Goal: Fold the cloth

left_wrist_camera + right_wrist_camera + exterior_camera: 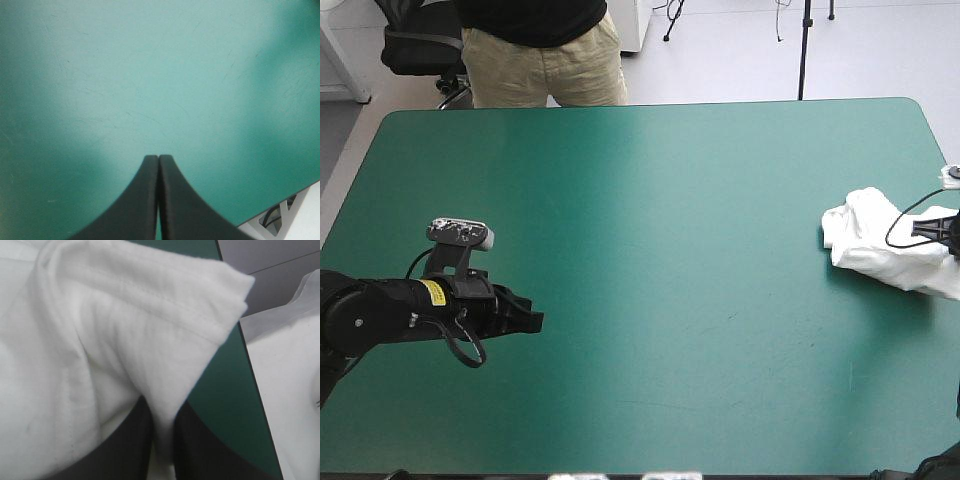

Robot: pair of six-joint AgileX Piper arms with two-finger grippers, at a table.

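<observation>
The white T-shirt [880,245] lies as a crumpled heap at the table's right edge. In the right wrist view its cloth [100,350] fills most of the picture, a hemmed sleeve pointing ahead of the fingers. My right gripper [162,440] is slightly open at the T-shirt, a fold of fabric between its black fingers; in the high view only a bit of it [942,230] shows at the right edge. My left gripper [525,318] hovers over the near-left part of the table, far from the shirt. Its fingers [159,165] are shut with nothing in them.
The teal-green cover [670,250] stretches bare between the two arms. A person stands just beyond the far edge [540,60]. The near table edge [280,205] shows beside my left gripper. A small white object [952,175] sits at the right edge.
</observation>
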